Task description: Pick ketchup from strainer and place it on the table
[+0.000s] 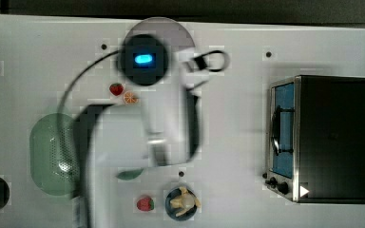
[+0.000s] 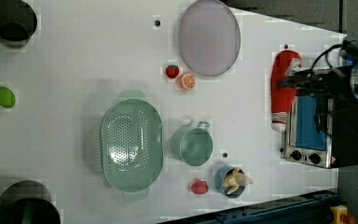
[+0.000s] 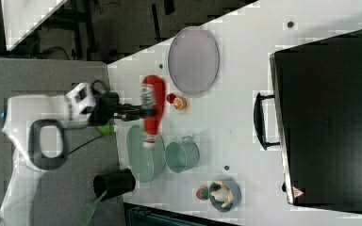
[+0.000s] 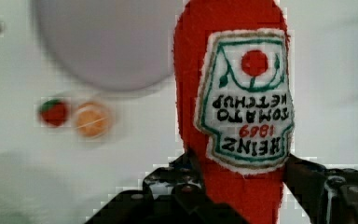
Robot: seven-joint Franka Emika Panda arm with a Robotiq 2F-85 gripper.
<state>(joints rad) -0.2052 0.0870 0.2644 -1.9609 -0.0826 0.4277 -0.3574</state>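
Observation:
The ketchup, a red soft bottle with a white-and-red label, hangs in the air with my gripper shut on its lower body. In the left view the ketchup lies lengthwise in the gripper, well away from the strainer, whose pale green perforated bowl is empty. The right view shows the ketchup held by the gripper just above the strainer in the picture. White table lies beneath the bottle. In the top view my arm covers part of the strainer.
A grey-lilac plate, a strawberry and an orange slice lie beyond the strainer. A green cup, another strawberry and a blue bowl with banana sit nearby. A toaster oven stands at the top view's right.

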